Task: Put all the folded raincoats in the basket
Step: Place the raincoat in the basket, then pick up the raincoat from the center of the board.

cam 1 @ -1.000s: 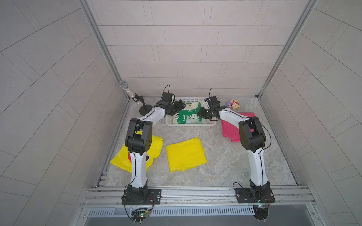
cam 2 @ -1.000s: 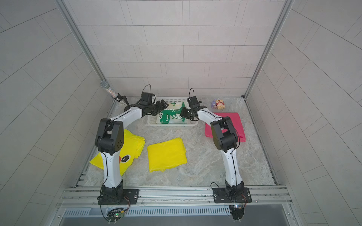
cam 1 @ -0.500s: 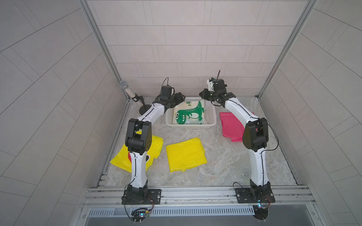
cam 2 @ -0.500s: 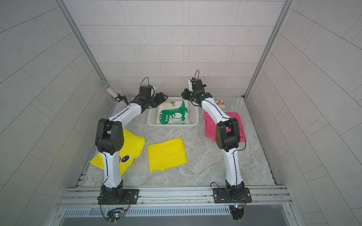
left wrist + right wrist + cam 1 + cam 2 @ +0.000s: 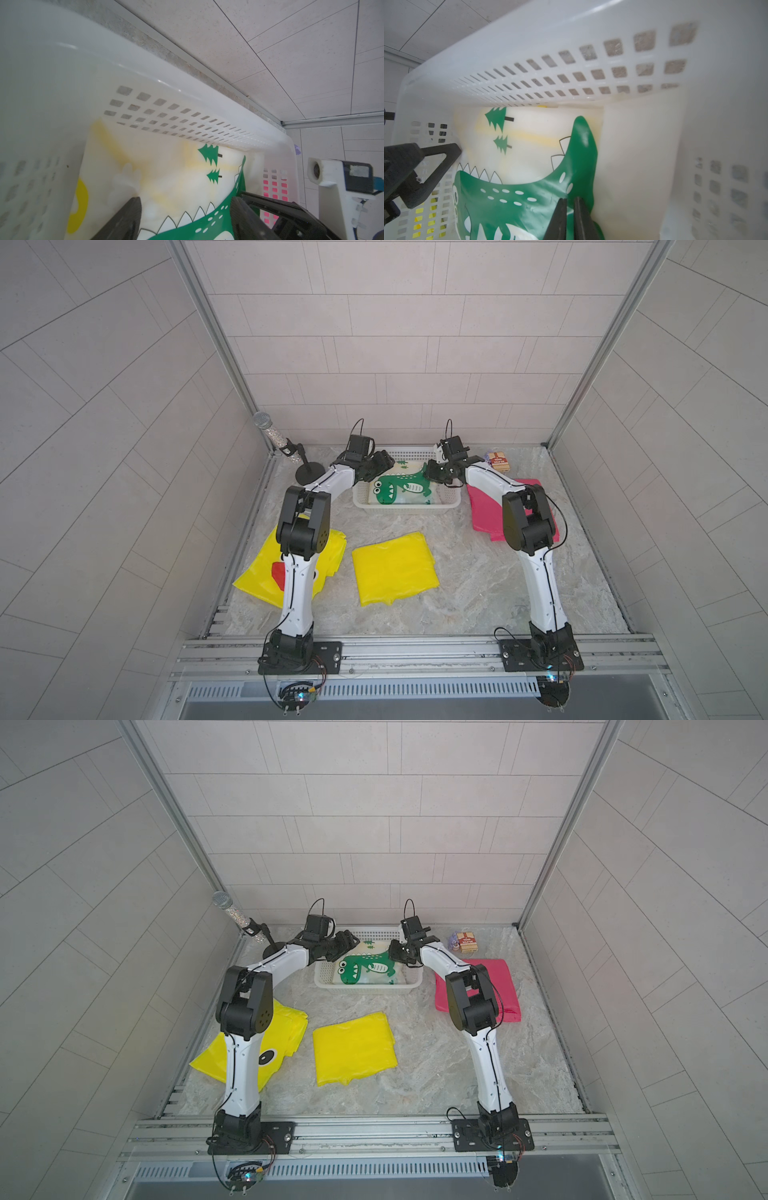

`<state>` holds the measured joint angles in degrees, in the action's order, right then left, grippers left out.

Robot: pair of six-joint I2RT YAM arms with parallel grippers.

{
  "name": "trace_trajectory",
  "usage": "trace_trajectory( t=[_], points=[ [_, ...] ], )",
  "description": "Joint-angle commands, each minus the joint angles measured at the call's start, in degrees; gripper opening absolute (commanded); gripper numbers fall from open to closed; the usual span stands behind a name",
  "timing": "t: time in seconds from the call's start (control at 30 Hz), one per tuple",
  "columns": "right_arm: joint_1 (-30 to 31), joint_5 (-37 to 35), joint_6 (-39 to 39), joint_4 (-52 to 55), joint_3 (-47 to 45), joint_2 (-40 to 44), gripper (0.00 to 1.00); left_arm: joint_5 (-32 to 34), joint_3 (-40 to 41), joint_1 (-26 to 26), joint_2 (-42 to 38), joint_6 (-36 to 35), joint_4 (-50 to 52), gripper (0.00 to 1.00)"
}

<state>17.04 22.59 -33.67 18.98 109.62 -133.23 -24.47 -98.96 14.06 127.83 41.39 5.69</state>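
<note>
The folded raincoat, pale with a green dinosaur print, lies flat inside the white perforated basket at the back of the table. My left gripper hangs open over the raincoat's left end, with nothing between its fingers. My right gripper is shut, and its tips rest on the green print at the raincoat's right end. The basket's far wall runs just behind both grippers.
A yellow folded raincoat lies mid-table. Another yellow one sits under the left arm, and a pink one under the right arm. A microphone on a stand stands back left, a small box back right.
Half a second ago the right arm was raised behind the basket; it has come back down onto the raincoat's right end. The left gripper dipped slightly toward the basket and narrowed a little.
</note>
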Motion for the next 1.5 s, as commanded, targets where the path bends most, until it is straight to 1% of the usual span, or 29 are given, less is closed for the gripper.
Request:
trace_trajectory(
  t=[0.0, 0.07, 0.13, 0.2, 0.23, 0.27, 0.37, 0.47, 0.57, 0.63, 0.7, 0.8, 0.9, 0.97, 1.07, 1.17, 1.23, 1.33, 1.47],
  points=[
    [-0.1, -1.7, 1.5, 2.7, 0.8, -1.5, 0.14, -0.6, 0.9, 0.4, 1.8, -0.2, -0.2, 0.75],
    [-0.1, -0.6, 1.6, 2.3, 0.6, -0.5, 0.14, -0.9, 0.7, 0.4, 0.7, -0.2, 0.0, 0.75],
    [-0.1, 1.1, 1.5, 1.1, 0.3, 1.4, 0.17, -1.2, 0.2, 0.4, -0.8, -0.6, 0.6, 0.79],
    [-0.1, 1.9, 1.3, 0.5, 0.2, 4.0, 0.22, -1.4, -1.2, 0.4, -2.7, -1.5, 2.7, 0.89],
    [-0.1, 2.0, 1.3, 0.2, 0.2, 5.6, 0.27, -1.4, -2.1, 0.4, -3.7, -2.2, 3.8, 0.97],
    [-0.1, 2.1, 1.4, 0.0, 0.0, 7.4, 0.32, -1.3, -2.8, 0.4, -4.9, -2.8, 4.7, 1.00],
    [-0.1, 2.0, 1.3, -0.3, -0.3, 13.2, 0.49, -0.2, -5.3, 0.4, -8.6, -4.2, 7.9, 1.00],
    [-0.1, 2.1, 1.1, 0.0, -1.4, 19.0, 0.62, -1.1, -8.9, 0.4, -11.3, -4.5, 11.2, 1.00],
    [-0.1, 2.6, 1.8, 2.1, -3.5, 24.9, 0.65, -1.9, -11.7, 0.4, -14.3, -5.5, 15.6, 1.00],
    [-0.1, 3.2, 2.5, 3.4, -7.0, 29.6, 0.66, -0.2, -10.8, 0.3, -17.7, -7.4, 18.7, 1.00],
    [-0.1, 3.4, 3.4, 4.1, -11.8, 34.3, 0.66, 3.1, -6.6, 0.4, -22.7, -9.3, 21.2, 1.00],
    [-0.1, 4.3, 5.2, 4.3, -22.1, 43.4, 0.66, 6.5, 5.7, 0.1, -32.5, -10.9, 19.7, 1.00],
    [-0.1, 6.5, 6.2, 4.1, -32.1, 51.1, 0.66, 7.7, 19.8, -0.5, -42.2, -8.6, 16.2, 1.00],
    [-0.1, 8.6, 6.4, 3.8, -38.4, 55.9, 0.66, 8.6, 27.7, -0.8, -47.7, -7.3, 16.5, 1.00],
    [0.0, 11.3, 6.3, 3.6, -45.9, 61.3, 0.66, 9.4, 37.2, -0.9, -53.8, -5.6, 18.8, 1.00],
    [0.0, 12.4, 6.1, 4.3, -52.7, 65.8, 0.67, 9.7, 45.5, -0.8, -59.1, -2.1, 21.0, 1.00],
    [0.1, 12.1, 5.6, 4.3, -56.4, 68.0, 0.67, 10.0, 51.6, -0.9, -62.9, 2.3, 20.8, 1.00],
    [0.5, 11.8, 5.2, 5.0, -60.6, 70.4, 0.67, 8.2, 61.6, -0.1, -68.4, 7.0, 17.0, 0.99],
    [2.2, 11.1, 4.6, 5.9, -63.9, 70.8, 0.67, 8.1, 66.1, 1.5, -70.9, 6.7, 19.3, 0.99]
  ],
)
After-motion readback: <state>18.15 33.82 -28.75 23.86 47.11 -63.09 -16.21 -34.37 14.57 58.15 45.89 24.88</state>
